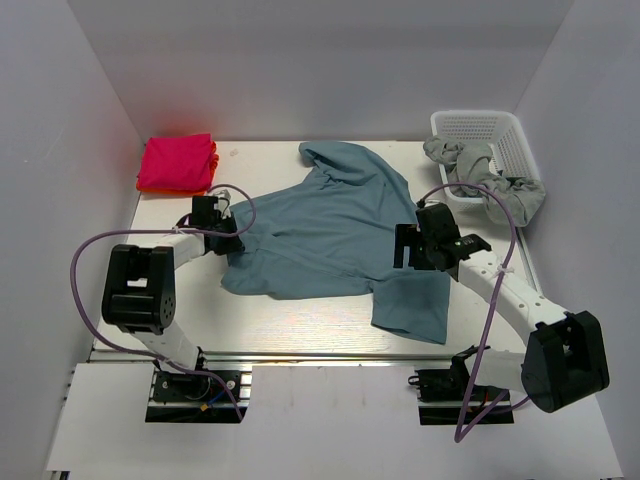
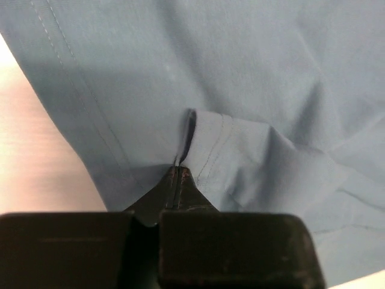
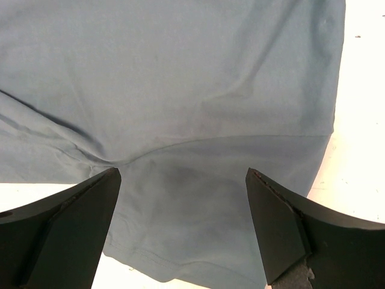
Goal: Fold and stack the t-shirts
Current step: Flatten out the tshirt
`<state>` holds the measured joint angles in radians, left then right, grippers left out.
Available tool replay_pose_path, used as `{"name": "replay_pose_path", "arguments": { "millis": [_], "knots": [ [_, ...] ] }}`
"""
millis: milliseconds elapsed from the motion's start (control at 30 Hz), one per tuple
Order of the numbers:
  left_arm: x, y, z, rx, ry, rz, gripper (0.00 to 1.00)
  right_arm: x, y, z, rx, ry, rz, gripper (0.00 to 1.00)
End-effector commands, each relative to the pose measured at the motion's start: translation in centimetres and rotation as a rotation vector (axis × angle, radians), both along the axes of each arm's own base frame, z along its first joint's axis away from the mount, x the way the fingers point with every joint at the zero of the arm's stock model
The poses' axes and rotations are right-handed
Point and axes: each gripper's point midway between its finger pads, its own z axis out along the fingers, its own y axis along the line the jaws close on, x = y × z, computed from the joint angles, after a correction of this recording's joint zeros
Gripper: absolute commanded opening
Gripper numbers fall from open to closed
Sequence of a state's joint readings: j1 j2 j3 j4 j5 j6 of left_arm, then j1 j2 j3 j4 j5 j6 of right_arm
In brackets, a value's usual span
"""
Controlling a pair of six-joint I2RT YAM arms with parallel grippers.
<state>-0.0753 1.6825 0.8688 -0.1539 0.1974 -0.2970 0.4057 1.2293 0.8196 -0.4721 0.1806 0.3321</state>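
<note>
Teal t-shirt (image 1: pixel 330 225) is lying rumpled across the middle of the table (image 1: pixel 300 325), grey shirts (image 1: pixel 470 165) are draping over the white basket (image 1: pixel 500 128) far right, and the pink folded shirt (image 1: pixel 177 160) is sitting far left. Judging it as spreading before the fold: left gripper (image 2: pixel 178 174) is pinching the shirt's hemmed left edge, and right gripper (image 3: pixel 183 180) is hanging wide above the near-right flap, holding nothing. Next likely needs the right claw lowering and closing on that flap's edge.
</note>
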Motion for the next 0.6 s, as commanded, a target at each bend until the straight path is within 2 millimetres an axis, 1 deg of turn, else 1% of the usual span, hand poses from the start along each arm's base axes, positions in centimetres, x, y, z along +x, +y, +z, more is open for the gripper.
{"name": "replay_pose_path", "arguments": {
  "millis": [0, 33, 67, 100, 167, 233, 267, 367, 400, 500, 533, 567],
  "knots": [
    [-0.1, -0.5, 2.8, -0.027, -0.081, -0.022, 0.00, 0.1, -0.1, 0.4, 0.007, -0.022, -0.017, 0.90],
    [0.2, -0.5, 3.6, -0.028, -0.110, -0.022, 0.00, 0.1, -0.1, 0.3, 0.009, -0.021, -0.019, 0.90],
    [-0.1, -0.3, 3.8, -0.022, -0.119, -0.016, 0.00, 0.2, -0.2, 0.3, 0.008, -0.023, -0.019, 0.90],
    [-0.3, -0.3, 5.0, -0.024, -0.151, -0.016, 0.00, 0.1, -0.1, 0.3, 0.011, -0.021, -0.024, 0.90],
    [-0.5, -0.1, 6.0, -0.025, -0.186, -0.003, 0.00, 0.1, -0.2, 0.3, 0.013, -0.020, -0.027, 0.90],
    [-0.6, 0.0, 7.9, -0.021, -0.243, 0.005, 0.00, 0.1, -0.1, 0.3, 0.019, -0.022, -0.027, 0.90],
    [-0.9, 0.2, 8.0, -0.015, -0.244, 0.011, 0.00, 0.1, 0.0, 0.2, 0.020, -0.021, -0.022, 0.90],
    [-1.3, 0.6, 9.5, -0.009, -0.284, 0.033, 0.00, -0.1, -0.1, 0.0, 0.019, -0.013, -0.034, 0.90],
    [-1.8, 0.6, 9.2, -0.008, -0.270, 0.033, 0.00, -0.1, -0.2, 0.0, 0.021, -0.014, -0.044, 0.90],
    [-2.3, 0.7, 10.0, -0.009, -0.282, 0.033, 0.00, -0.2, -0.1, 0.1, 0.032, -0.019, -0.046, 0.90],
    [-2.5, 0.7, 9.7, -0.008, -0.273, 0.033, 0.00, -0.3, -0.2, 0.1, 0.031, -0.018, -0.048, 0.90],
    [-2.7, 0.7, 10.0, -0.016, -0.274, 0.040, 0.00, -0.4, -0.1, -0.1, 0.032, -0.012, -0.042, 0.90]
  ]
}}
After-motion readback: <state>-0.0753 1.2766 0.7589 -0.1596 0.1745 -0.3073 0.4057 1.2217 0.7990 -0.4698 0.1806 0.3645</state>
